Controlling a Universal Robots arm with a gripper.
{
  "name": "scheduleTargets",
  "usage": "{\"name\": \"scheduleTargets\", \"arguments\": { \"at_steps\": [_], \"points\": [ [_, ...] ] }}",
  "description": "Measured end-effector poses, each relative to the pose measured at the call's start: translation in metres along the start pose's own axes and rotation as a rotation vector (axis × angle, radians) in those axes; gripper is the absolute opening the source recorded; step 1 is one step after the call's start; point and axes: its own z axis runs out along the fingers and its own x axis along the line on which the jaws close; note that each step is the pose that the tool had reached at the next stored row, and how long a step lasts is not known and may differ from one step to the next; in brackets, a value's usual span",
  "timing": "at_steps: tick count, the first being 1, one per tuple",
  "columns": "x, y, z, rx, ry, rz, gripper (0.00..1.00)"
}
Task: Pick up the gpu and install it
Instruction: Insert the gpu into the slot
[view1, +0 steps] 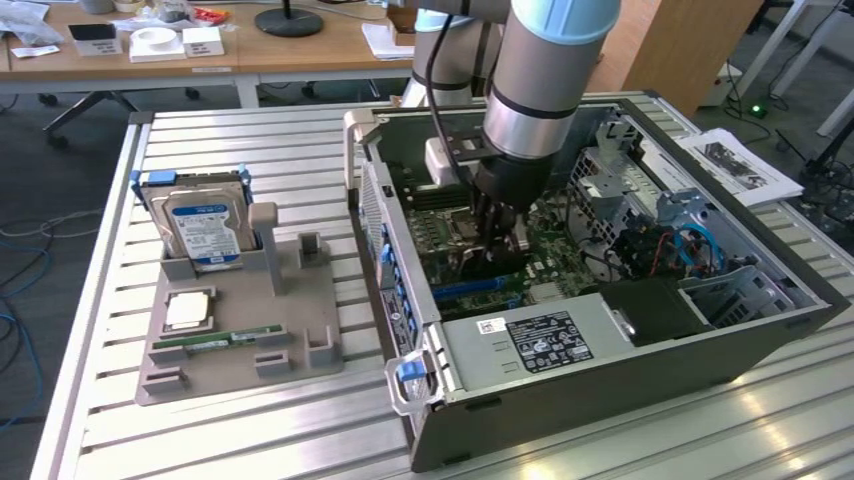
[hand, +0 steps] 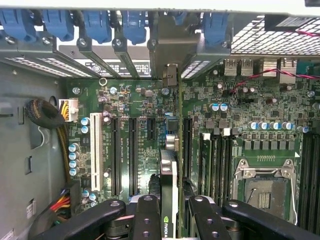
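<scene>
1. The gpu (hand: 169, 167) stood on edge inside the computer case (view1: 747, 330), over the motherboard (hand: 150, 125). It lay along the long black slots, with one black slot (hand: 133, 155) on one side of it and another (hand: 187, 145) on the other.
2. Its metal end (hand: 170, 75) reached the case's back wall, under the row of blue clips (hand: 95, 22). Whether the card was seated in a slot could not be told.
3. The gripper (hand: 172, 205) was clamped on the gpu, with a black finger (hand: 147, 215) pressed against each flat face.
4. The arm (view1: 534, 90) came down almost straight into the open case, its wrist near the middle of the case.
5. Inside the case, the processor socket (hand: 262, 187) lay to one side of the card, and a white slot (hand: 94, 150) and a cable bundle (hand: 60, 137) to the other, all apart from the fingers.
6. The case walls and the drive cage (view1: 627, 175) stood close around the wrist.
7. Outside the case, towards the exterior view's left, a grey tray (view1: 240, 330) held a hard drive (view1: 200, 225) on the slatted table (view1: 267, 140).
</scene>
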Motion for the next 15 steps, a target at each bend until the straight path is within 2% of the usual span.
{"name": "scheduleTargets", "arguments": {
  "at_steps": [15],
  "points": [
    [0.0002,0.0001,0.0078,0.0000,0.0001,0.000,0.27]
  ]
}}
